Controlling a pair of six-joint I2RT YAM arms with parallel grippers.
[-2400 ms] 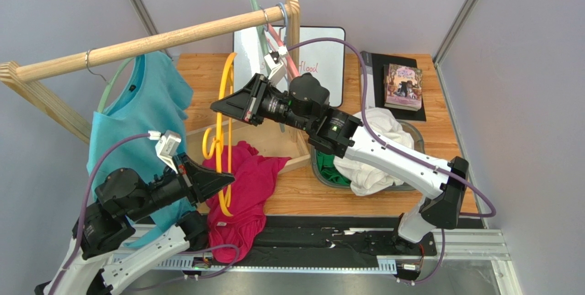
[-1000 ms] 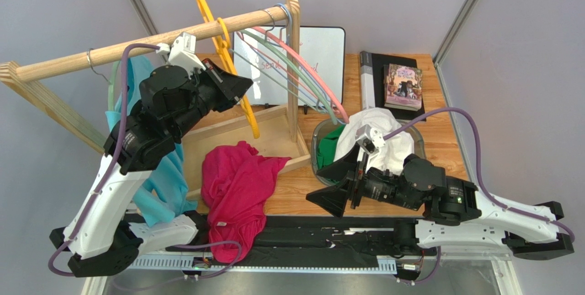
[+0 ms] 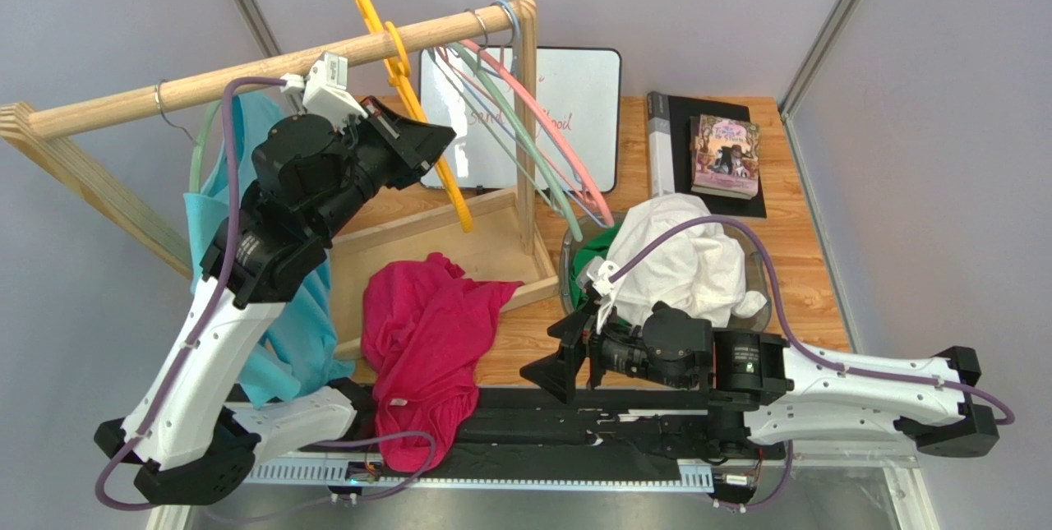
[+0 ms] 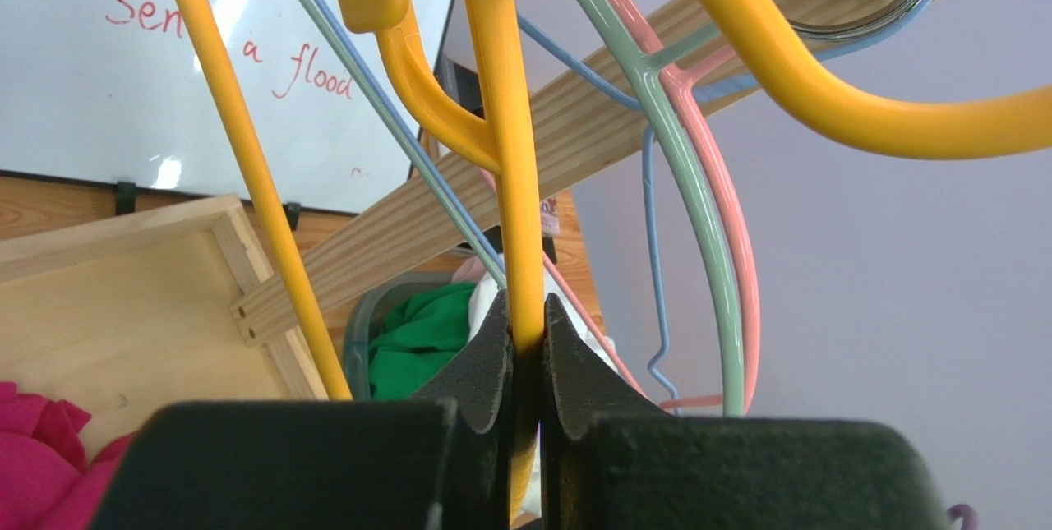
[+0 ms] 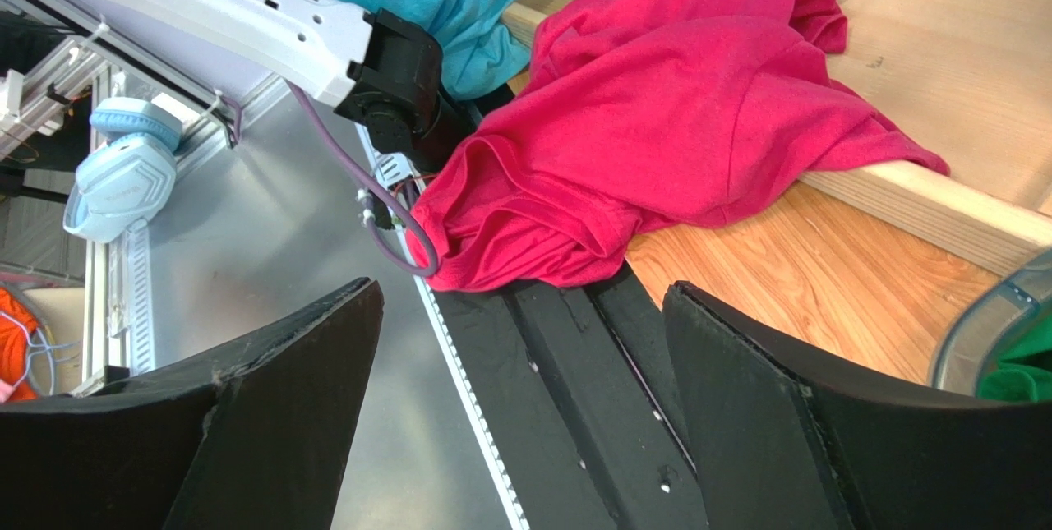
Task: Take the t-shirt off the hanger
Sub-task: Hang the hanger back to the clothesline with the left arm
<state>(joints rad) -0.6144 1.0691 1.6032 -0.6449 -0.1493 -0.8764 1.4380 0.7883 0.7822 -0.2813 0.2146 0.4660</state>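
Scanning left to right: the teal t-shirt point(image 3: 296, 321) hung on its green hanger point(image 3: 201, 146) at the left end of the rail point(image 3: 111, 111), untouched. The left gripper point(image 3: 432, 146) was up at the rail, jaws clamped tight on the shaft of the yellow hanger point(image 3: 393, 56). Change over roughly 2 seconds: that hanger went from low over the wooden tray point(image 3: 488, 216) to the rail, hook apparently over it, next to the other bare hangers point(image 3: 543, 148). It was bare too.

The pink t-shirt point(image 3: 426, 333) stayed down, heaped over the tray's front edge and spilling toward the near edge, well apart from the yellow hanger. The right gripper point(image 3: 552, 355) had pulled back from the hanger to low by the near edge, just right of the pink t-shirt, jaws wide open, holding nothing. Further right, white cloth point(image 3: 685, 265) sat in the bin point(image 3: 571, 271) on the tabletop point(image 3: 803, 271).

My read: pink shirt off, removal looked done. Only 1 step seemed left: release the hanger and retreat.
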